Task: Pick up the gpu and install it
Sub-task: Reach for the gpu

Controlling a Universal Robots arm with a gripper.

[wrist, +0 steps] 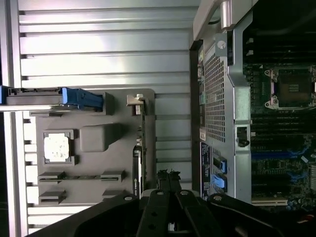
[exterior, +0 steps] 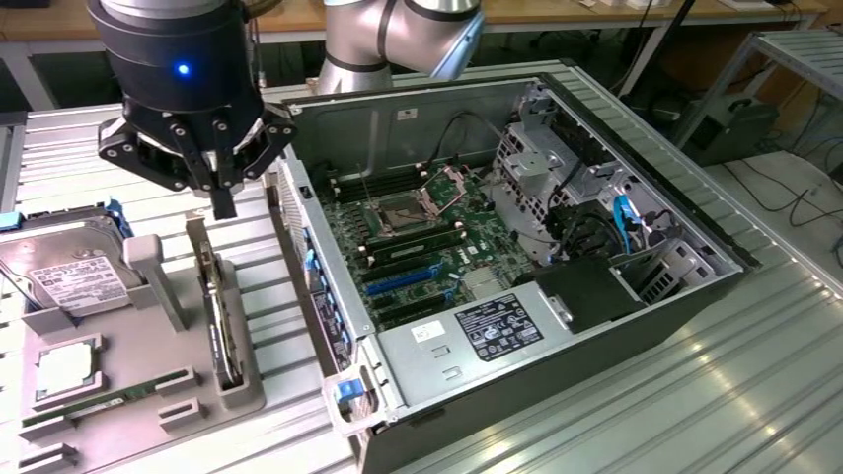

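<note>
Ribbed metal worktop (exterior: 685,395), carrying everything listed. Open computer case (exterior: 409,114), one, lying on its side, from the centre out to 3 o'clock in the exterior view; motherboard (exterior: 421,247) exposed inside, its blue expansion slots (exterior: 395,279) unfilled. Robot arm (exterior: 395,39), one, reaching in from 12 o'clock; its tool (exterior: 224,207) hangs at 10 o'clock, outside the case, fingers pressed together and pinching nothing. Grey parts fixture (exterior: 145,355), one, at 8 o'clock, just beside the case wall. Hard drive (exterior: 66,276), silver with a white label, seated at the fixture's 9 o'clock end. The gpu (exterior: 217,316), one, standing on edge in an upright slot along the fixture's case-side margin, directly below the tool but apart from it; in the wrist view the same card (wrist: 138,163) lies just left of the closed fingertips, its silver bracket at the far end. Processor chip (exterior: 66,367), one, in a square recess. Memory stick (exterior: 93,403), one, thin, lying flat at 7 o'clock. Status, as I judge it: early approach; card neither gripped nor lifted, and installation entirely outstanding.
</note>
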